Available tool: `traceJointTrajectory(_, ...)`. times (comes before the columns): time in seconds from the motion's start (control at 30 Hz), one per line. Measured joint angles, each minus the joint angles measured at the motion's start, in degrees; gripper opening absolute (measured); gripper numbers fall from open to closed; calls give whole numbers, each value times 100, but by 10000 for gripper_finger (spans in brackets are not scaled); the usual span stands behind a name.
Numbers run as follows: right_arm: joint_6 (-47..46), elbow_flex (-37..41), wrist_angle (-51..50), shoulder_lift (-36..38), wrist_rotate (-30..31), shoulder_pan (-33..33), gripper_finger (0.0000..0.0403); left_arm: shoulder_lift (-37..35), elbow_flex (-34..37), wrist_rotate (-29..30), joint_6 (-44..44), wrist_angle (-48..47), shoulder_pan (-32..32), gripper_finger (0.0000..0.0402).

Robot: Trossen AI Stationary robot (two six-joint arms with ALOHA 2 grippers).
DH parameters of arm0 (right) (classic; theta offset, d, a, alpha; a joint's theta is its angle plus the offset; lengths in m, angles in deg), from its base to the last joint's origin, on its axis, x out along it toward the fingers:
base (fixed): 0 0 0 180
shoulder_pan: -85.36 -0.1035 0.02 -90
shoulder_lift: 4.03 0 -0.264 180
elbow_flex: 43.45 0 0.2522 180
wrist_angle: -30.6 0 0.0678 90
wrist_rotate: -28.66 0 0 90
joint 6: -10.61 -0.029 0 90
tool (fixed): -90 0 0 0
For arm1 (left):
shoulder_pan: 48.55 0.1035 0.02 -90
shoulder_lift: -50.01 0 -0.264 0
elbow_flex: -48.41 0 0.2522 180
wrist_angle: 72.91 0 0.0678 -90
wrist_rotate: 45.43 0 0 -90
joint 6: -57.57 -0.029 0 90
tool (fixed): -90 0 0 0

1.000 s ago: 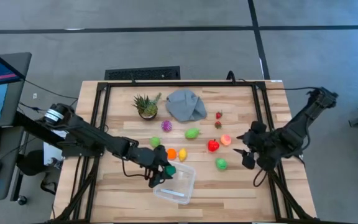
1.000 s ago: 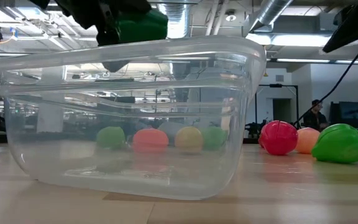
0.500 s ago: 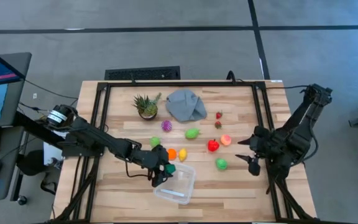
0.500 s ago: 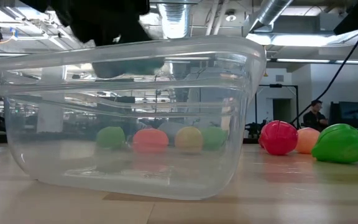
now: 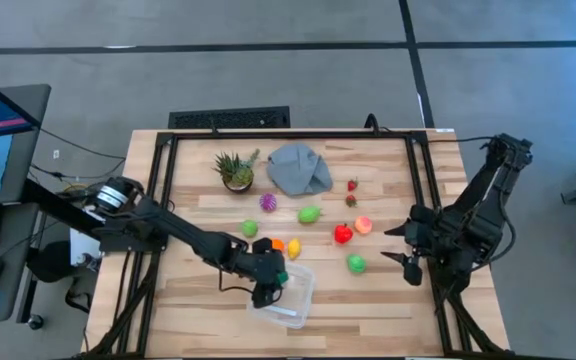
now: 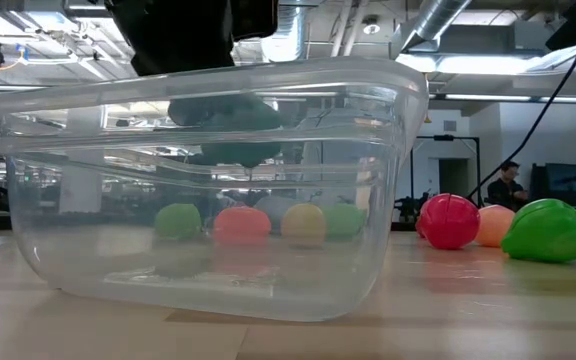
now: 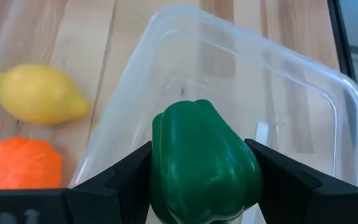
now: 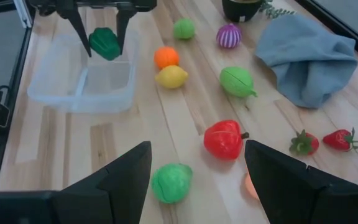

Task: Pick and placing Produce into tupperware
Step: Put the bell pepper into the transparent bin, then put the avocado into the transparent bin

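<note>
Left claw [image 5: 268, 287] is over the clear rectangular plastic tupperware [image 5: 298, 305] near the front edge of the wooden tabletop [image 5: 193, 300], fingers clamped on a dark green toy bell pepper [image 7: 204, 165]. In the low view the pepper [image 6: 223, 115] hangs inside the tub's upper part, below the rim, clear of the floor. Tub floor looks bare in the left wrist view; nothing else visible in it.

Rest of the produce is loose on the tabletop, none in the tub. Just behind the tub's back left corner: small round green fruit [image 5: 250, 229], orange toy [image 5: 276, 246], yellow lemon [image 5: 293, 248]; orange and lemon are close together, just outside the tub wall. Further back toward the middle: purple striped bulb [image 5: 268, 202] and light green leaf-shaped piece [image 5: 310, 214]. Right of those: red tomato-like toy [image 5: 343, 234], pink-orange round piece [image 5: 363, 225], bright green round toy [image 5: 356, 263], two small strawberries [image 5: 352, 186] near the crumpled grey-blue cloth [image 5: 298, 168]. Spiky green potted plant [image 5: 236, 170] sits left of the cloth toward the back edge.

Right claw [image 5: 408, 262] hangs near the right edge, fingers apart, holding nothing, well apart from the tub.
</note>
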Motion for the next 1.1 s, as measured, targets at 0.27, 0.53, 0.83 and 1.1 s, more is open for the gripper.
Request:
traceJointTrajectory(0.27, -119, 0, -16, 0, 127, -107, 281, -2, -88, -149, -76, -458, -27, 227)
traceJointTrajectory(0.53, -119, 0, -18, 0, 227, -105, 281, -4, -193, -32, -217, -491, -28, 250)
traceJointTrajectory(0.83, -472, 4, -304, 1, 237, -115, 281, -4, -441, 104, -322, -496, -28, 269)
traceJointTrajectory(1.1, -1836, 717, 68, 2, 608, -571, 281, -140, -804, 95, -223, -1047, -33, 271)
